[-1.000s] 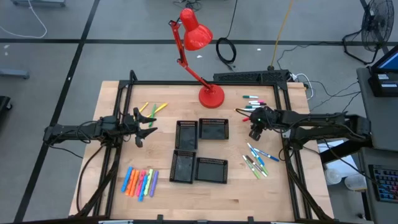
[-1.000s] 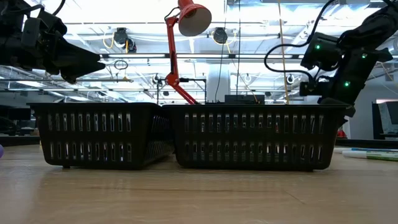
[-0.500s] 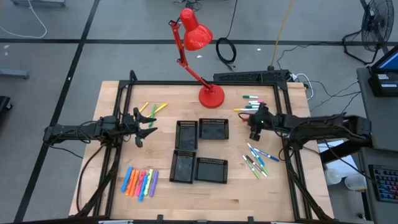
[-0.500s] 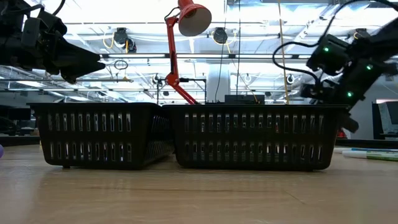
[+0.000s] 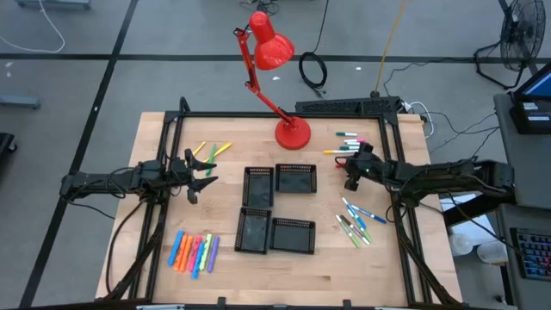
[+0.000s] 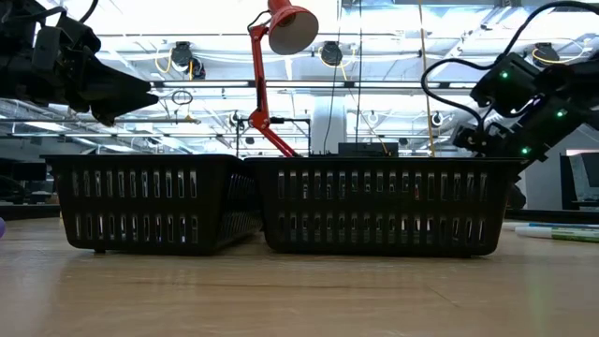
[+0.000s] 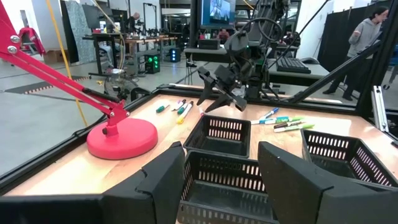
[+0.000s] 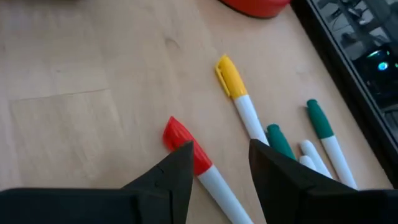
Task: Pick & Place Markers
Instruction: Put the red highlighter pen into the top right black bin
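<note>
Right claw [image 8: 217, 163], at lower centre, stands parted and empty over a red-capped marker [image 8: 199, 165]; light, stiff, prone to roll, so pinch mid-barrel. Left claw [image 7: 221, 163] waits, parted.

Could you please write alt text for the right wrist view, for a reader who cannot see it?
The right gripper hovers with open jaws over a red-capped white marker lying on the wooden table. Beside it lie a yellow-capped marker and two green-capped markers, with the red lamp base at the picture's edge.
</note>
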`<state>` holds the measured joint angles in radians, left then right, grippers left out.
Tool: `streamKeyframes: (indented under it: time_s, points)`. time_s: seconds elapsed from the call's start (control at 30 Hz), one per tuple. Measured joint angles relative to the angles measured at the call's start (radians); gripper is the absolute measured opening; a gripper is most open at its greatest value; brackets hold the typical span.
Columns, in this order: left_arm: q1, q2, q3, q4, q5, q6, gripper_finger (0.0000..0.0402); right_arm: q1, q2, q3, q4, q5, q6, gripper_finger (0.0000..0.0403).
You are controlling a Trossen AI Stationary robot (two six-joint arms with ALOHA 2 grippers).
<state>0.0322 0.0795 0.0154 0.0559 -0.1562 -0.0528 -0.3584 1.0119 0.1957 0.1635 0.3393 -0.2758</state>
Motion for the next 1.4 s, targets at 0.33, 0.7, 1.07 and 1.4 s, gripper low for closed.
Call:
streamKeyframes:
  time_s: [0.33,0.7,1.07,1.4]
  points:
    - [0.000,0.000,0.000,0.000,0.000,0.000,0.0209,-0.017,0.000,0.252,-0.399,-0.056,-0.022,0.0111]
    - [0.000,0.000,0.000,0.000,0.000,0.000,0.0209,-0.126,0.022,0.296,-0.580,-0.186,-0.051,0.0114]
    - [0.000,0.000,0.000,0.000,0.000,0.000,0.0209,-0.160,0.222,0.296,-0.477,-0.184,-0.106,0.0169]
    - [0.000,0.000,0.000,0.000,0.000,0.000,0.0209,-0.162,0.266,0.299,-0.541,-0.279,0.010,0.0152]
